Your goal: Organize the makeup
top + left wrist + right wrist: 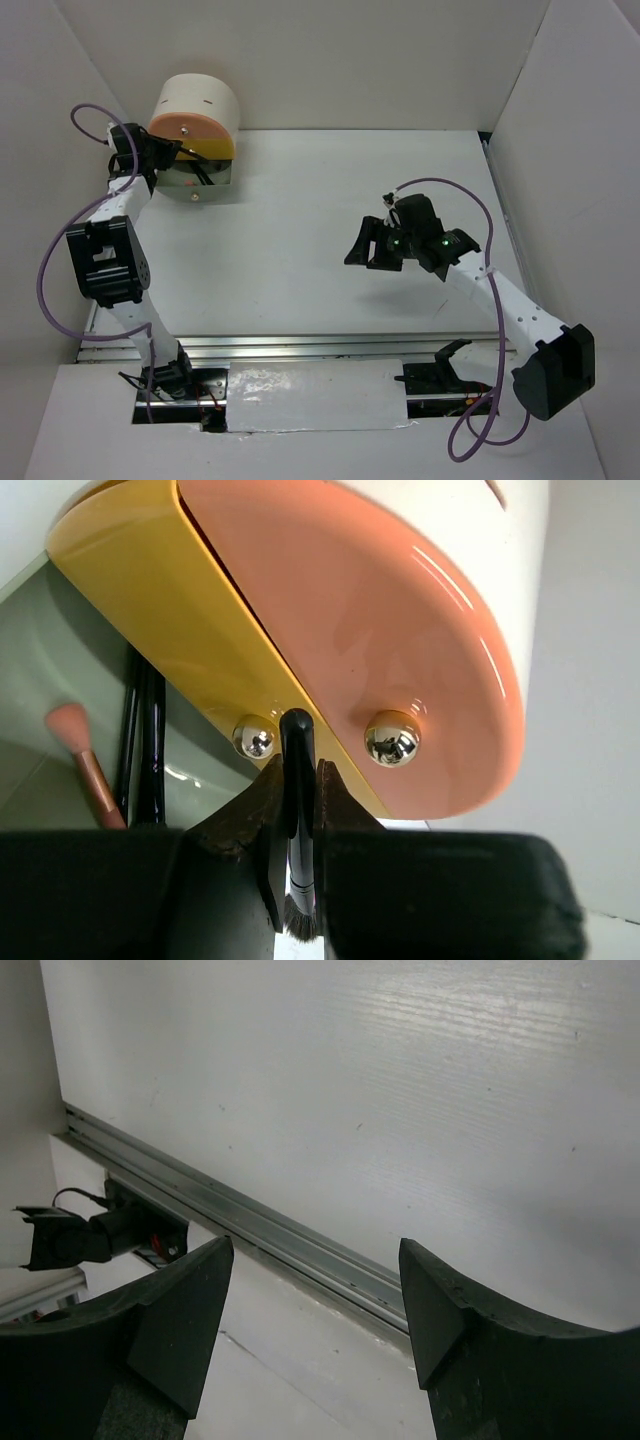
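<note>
My left gripper [297, 780] is shut on a thin black brush [297, 830], its bristles toward the wrist and its handle tip pointing at the round cream-and-orange drawer box [400, 640]. In the top view the left gripper [165, 152] is at the box [195, 118], at the back left. The lowest drawer [200, 178] is pulled open; in the left wrist view it holds black sticks [145, 740] and a coral brush [80, 755]. My right gripper [372, 250] is open and empty above the bare table at mid right; its fingers [190, 1310] frame tabletop and the metal rail.
White walls enclose the table on three sides. A metal rail [300, 348] runs along the near edge and also shows in the right wrist view [260, 1230]. Two gold knobs [392, 737] stick out of the box's drawers just ahead of the left fingertips.
</note>
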{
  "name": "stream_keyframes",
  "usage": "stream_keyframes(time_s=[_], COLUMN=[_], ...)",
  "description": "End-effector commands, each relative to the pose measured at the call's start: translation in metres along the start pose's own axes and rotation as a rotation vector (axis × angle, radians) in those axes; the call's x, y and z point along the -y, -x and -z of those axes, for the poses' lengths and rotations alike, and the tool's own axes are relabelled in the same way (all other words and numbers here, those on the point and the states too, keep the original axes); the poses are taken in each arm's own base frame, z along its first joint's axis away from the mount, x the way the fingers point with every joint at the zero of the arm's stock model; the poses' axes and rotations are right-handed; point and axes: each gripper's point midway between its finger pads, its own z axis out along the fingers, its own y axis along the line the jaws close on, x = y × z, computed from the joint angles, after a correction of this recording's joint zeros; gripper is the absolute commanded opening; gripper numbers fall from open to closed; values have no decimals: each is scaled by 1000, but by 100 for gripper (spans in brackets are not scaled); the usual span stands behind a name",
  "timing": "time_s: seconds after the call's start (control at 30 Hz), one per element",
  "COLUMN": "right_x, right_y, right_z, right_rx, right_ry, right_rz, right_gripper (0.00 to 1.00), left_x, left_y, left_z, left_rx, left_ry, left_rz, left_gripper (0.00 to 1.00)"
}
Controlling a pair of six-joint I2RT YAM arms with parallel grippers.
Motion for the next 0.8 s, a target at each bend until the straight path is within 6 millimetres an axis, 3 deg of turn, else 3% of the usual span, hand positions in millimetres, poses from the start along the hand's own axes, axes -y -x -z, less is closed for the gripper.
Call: stream_keyframes(time_s=[0.0,0.3,0.47,0.57,0.7,0.77], right_x=[2,-1,-4,-2,-3,-5], right_y=[5,13,16,19,21,21], right_z=[9,9,6,4,2,0], right_rx=[27,11,-18,-29,-37,-38], right_ry=[-17,-36,-30,-51,-47,-37], right_rz=[30,75,100,120,133,135], right_gripper=[75,75,75,75,75,75], left_x=[14,-21,-30,-33,-29,-26], left_y=[11,-11,-21,-24,-26,-24], left_z=[-2,-6,-9,-5,-1,1], left_rx=[77,62,28,28,19,30], left_ry=[-102,-56,-42,-31,-43,-40], left_rz=[-27,-18,-44,-55,-58,-61], left_gripper=[4,9,15,23,46,43])
